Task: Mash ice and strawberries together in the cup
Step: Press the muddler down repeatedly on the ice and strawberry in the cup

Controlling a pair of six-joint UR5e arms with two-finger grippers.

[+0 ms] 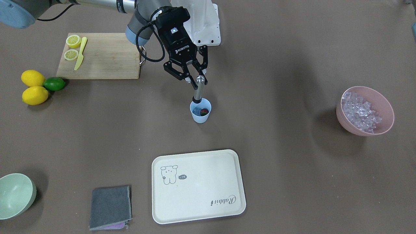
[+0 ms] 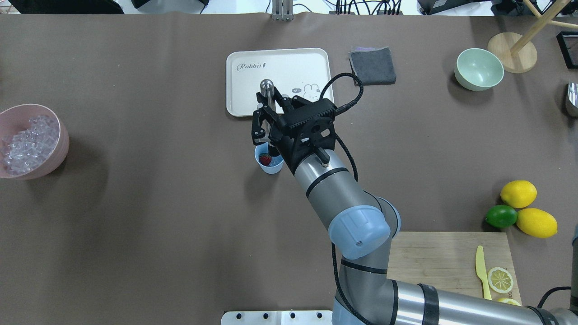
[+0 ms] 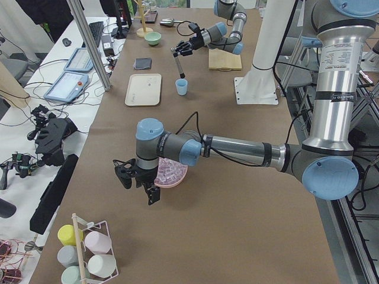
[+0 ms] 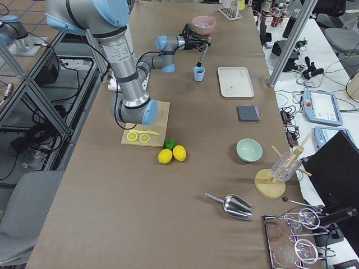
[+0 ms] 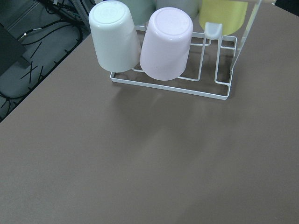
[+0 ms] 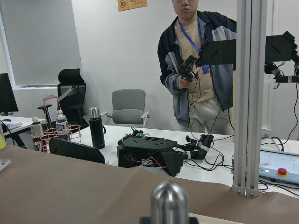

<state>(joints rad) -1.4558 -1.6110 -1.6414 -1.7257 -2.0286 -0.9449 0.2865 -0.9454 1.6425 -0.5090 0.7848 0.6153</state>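
The light-blue cup (image 1: 200,117) (image 2: 270,168) stands mid-table with a red strawberry (image 1: 204,111) (image 2: 265,159) inside. A glint of ice (image 1: 196,111) shows beside it in the cup. More ice (image 1: 359,112) fills the pink bowl (image 1: 385,107). My right gripper (image 1: 192,83) (image 2: 270,118) hangs just above the cup, shut on a metal muddler (image 1: 198,92) whose lower end is just above the cup and whose round knob (image 6: 169,200) fills the bottom of the right wrist view. My left gripper (image 3: 137,188) hovers beside the pink bowl; it is open.
A cream tray (image 1: 198,185), a grey cloth (image 1: 110,206) and a pale green bowl (image 1: 14,195) lie toward the operators' side. A cutting board (image 1: 104,60) holds lemon halves and a yellow knife; two lemons and a lime (image 1: 54,83) sit beside it. A rack of upturned cups (image 5: 166,46) shows in the left wrist view.
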